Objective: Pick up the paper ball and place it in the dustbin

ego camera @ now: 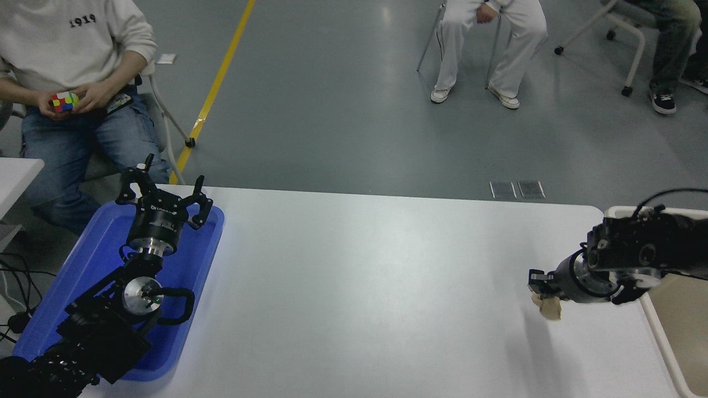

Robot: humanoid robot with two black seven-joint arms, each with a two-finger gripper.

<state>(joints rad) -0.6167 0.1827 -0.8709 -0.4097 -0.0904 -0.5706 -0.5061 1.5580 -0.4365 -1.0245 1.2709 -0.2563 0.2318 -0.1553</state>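
The tan paper ball [549, 307] hangs from my right gripper [539, 286], which is shut on it and holds it just above the white table near its right end. The right arm comes in from the right edge, over the beige dustbin [658, 331], whose rim and inner wall show at the far right. My left gripper [166, 190] is parked open over the blue tray at the lower left.
A shallow blue tray [94, 260] lies under the left arm at the table's left edge. A person [72, 66] with a colourful cube sits at the far left. Other people sit on chairs farther back.
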